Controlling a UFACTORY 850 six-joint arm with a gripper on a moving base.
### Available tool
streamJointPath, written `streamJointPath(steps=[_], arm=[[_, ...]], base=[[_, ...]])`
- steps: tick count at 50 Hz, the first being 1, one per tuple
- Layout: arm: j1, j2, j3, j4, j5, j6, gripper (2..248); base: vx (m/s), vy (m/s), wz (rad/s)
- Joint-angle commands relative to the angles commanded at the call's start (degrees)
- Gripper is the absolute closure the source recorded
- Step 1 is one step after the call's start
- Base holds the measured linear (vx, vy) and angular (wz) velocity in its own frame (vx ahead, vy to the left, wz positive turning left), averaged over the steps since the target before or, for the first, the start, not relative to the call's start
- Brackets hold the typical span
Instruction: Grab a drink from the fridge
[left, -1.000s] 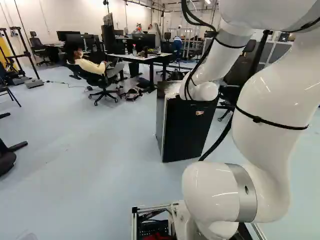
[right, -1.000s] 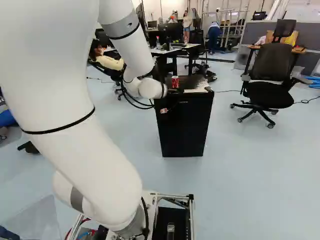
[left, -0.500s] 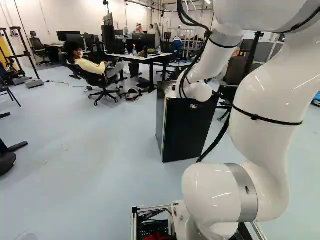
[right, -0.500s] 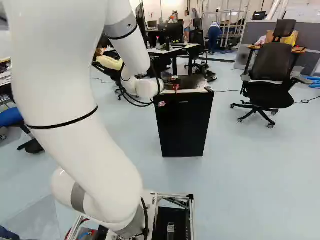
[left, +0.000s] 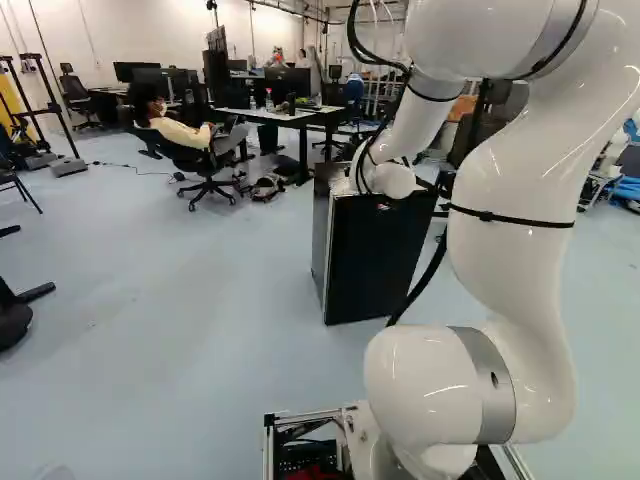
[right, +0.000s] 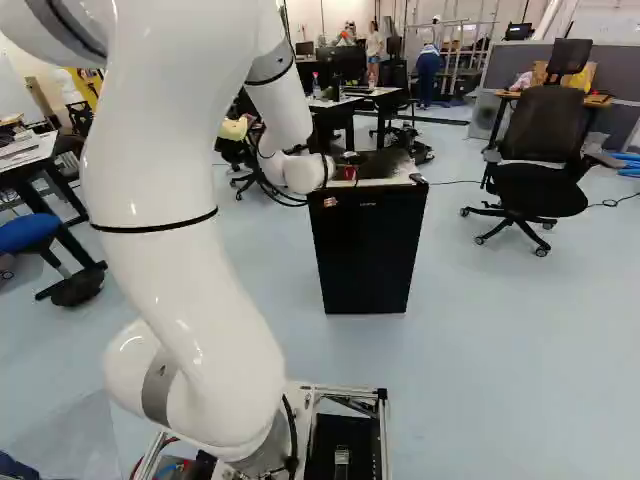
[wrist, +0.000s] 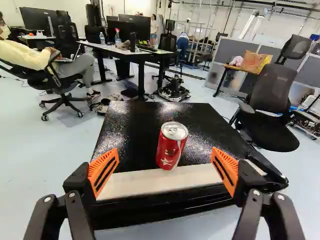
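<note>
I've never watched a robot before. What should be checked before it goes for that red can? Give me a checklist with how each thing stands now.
Can upright on top of the fridge: ok.
Gripper open wide enough for the can: ok, there is room on both sides.
Can lined up between the two fingers: ok, roughly midway in the wrist view.
Fingers far enough forward to close on the can: cannot tell.
Can held, ready to lift: not ok, neither finger touches it.
Can full: cannot tell.
</note>
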Motion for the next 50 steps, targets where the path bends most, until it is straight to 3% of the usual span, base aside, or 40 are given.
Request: streamJointPath(steps=[26, 38, 50], arm=[[-1.52, -9.61, -8.32, 0.0, 0.0, 0.0, 3], [-1.53, -9.98, -8.51, 0.0, 0.0, 0.0, 3], [-1.53, -9.98, -8.51, 0.0, 0.0, 5.0, 3]], base=[[0.0, 0.0, 0.0], [0.0, 0.0, 0.0], [0.0, 0.0, 0.0]])
